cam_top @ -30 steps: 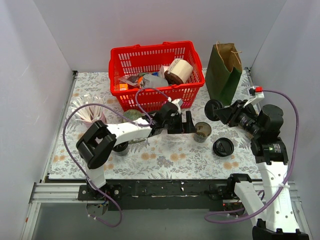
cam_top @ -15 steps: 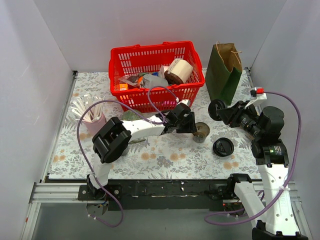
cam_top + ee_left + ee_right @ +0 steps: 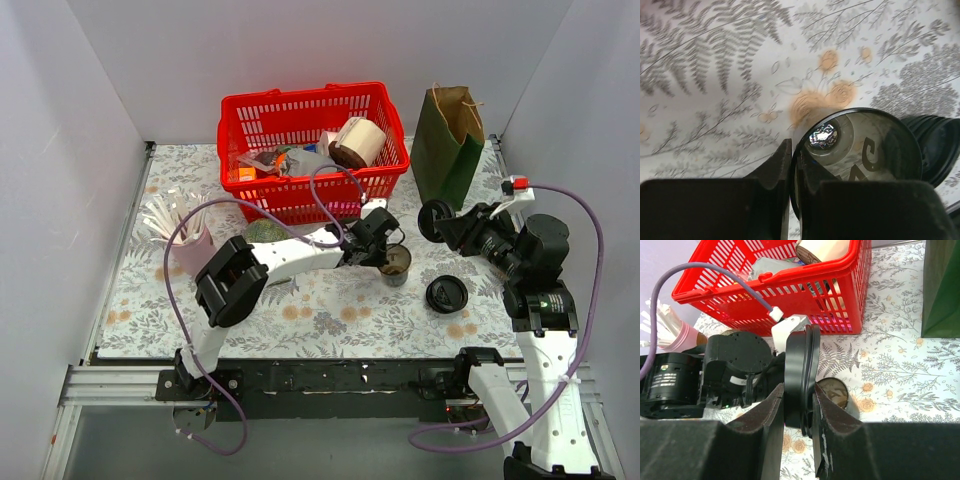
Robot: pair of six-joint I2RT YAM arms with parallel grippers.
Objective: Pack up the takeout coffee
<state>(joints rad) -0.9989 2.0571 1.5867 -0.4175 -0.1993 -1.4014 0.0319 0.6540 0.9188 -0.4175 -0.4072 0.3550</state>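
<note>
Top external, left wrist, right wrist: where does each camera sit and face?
Top external: overhead behind the robot, facing down; both arms show.
Left wrist: facing down at the small clear disposable cup; left tool clamps its rim.
Right wrist: facing the red plastic basket; right tool pinches a round black plastic lid.
Shared: all see the cup.

Soft, even light, faint shadows. The left pincer (image 3: 792, 160) looks dark and blurry; glare glints inside the cup (image 3: 880, 150).

We lose the near wall of the cup (image 3: 867, 150) behind the left end effector (image 3: 792, 167), and the view's right edge crops the loose lid (image 3: 940, 145).
</note>
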